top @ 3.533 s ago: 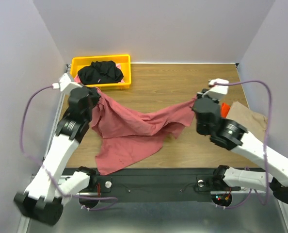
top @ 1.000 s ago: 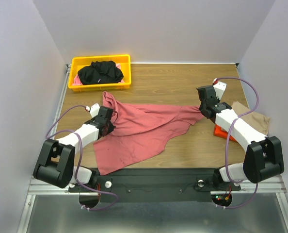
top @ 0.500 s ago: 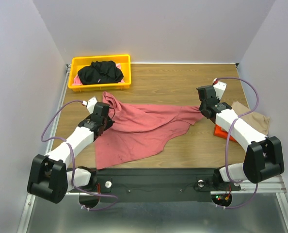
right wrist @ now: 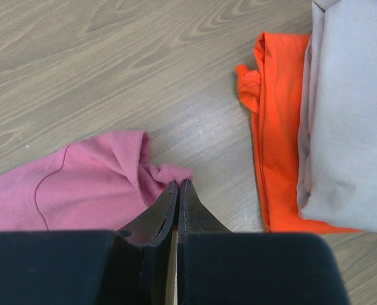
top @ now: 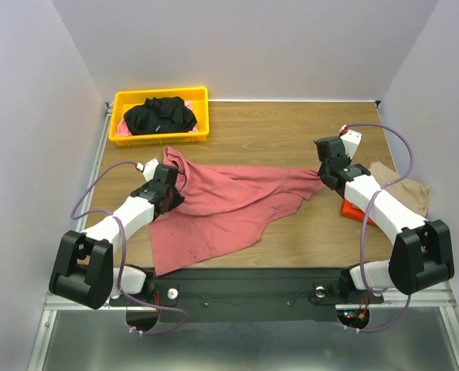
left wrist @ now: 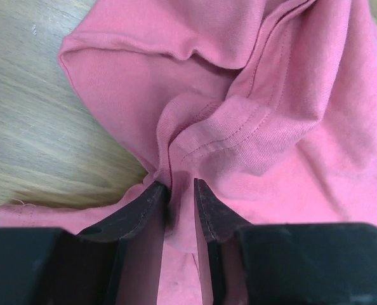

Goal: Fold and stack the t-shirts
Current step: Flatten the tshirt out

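Note:
The large dusty-red t-shirt [top: 222,201] lies spread and wrinkled across the middle of the table. My left gripper [top: 166,193] is low at its left side, its jaws partly open and opening at a bunched fold of the shirt [left wrist: 239,95]. My right gripper [top: 324,171] is shut on the shirt's right tip [right wrist: 93,184], the jaws [right wrist: 178,185] tight together well above the wood. The black t-shirt [top: 160,114] lies crumpled in the yellow bin [top: 125,99]. The tan t-shirt [top: 403,189] lies folded at the right, also in the right wrist view [right wrist: 353,127].
An orange cloth [top: 353,210] lies under the tan shirt, right beside my right gripper, and shows in the right wrist view [right wrist: 277,127]. The bin stands at the back left. Walls close in the table on the left, back and right.
Both arms have lowered from holding the red shirt aloft to laying it on the table. In the last half second my left gripper shifted slightly nearer; the right one stayed still.

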